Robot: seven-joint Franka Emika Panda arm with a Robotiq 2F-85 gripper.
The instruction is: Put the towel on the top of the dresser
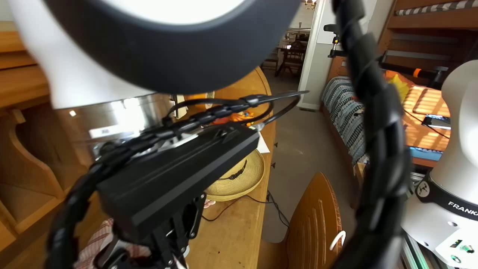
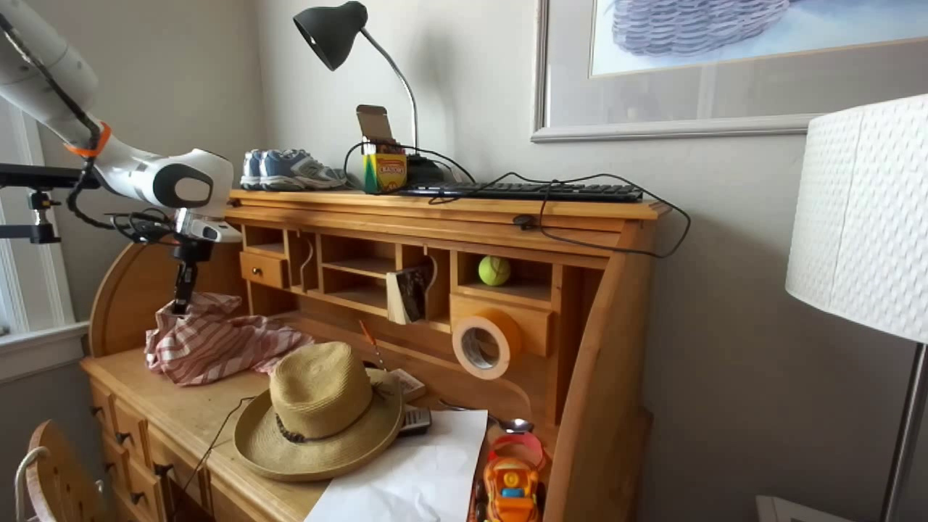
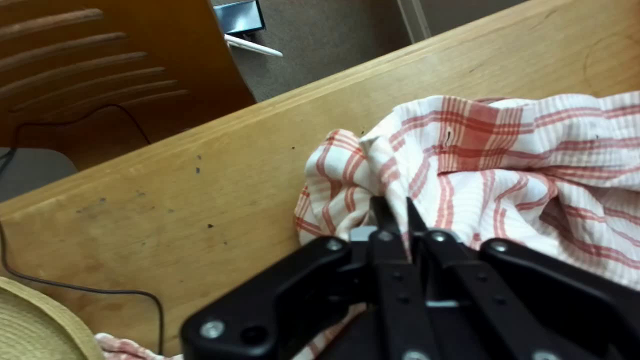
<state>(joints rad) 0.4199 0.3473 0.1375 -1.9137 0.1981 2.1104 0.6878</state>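
Observation:
The towel (image 2: 199, 351), a limp red and white striped cloth, lies bunched on the desk surface of the dresser (image 2: 612, 319), at the window end. It also shows in the wrist view (image 3: 490, 200) and partly in an exterior view (image 1: 95, 244). My gripper (image 3: 395, 212) points down into the towel, shut with a fold pinched between its fingertips. In an exterior view the gripper (image 2: 181, 304) is at the towel's upper part, below the level of the dresser's top board (image 2: 435, 208). Part of the towel is hidden behind the gripper.
The straw hat (image 2: 322, 406) lies beside the towel. The top board carries shoes (image 2: 293, 170), a crayon box (image 2: 384, 167), a lamp (image 2: 330, 36) and a keyboard (image 2: 580, 192) with a trailing cable. A chair (image 1: 315, 224) stands at the front edge.

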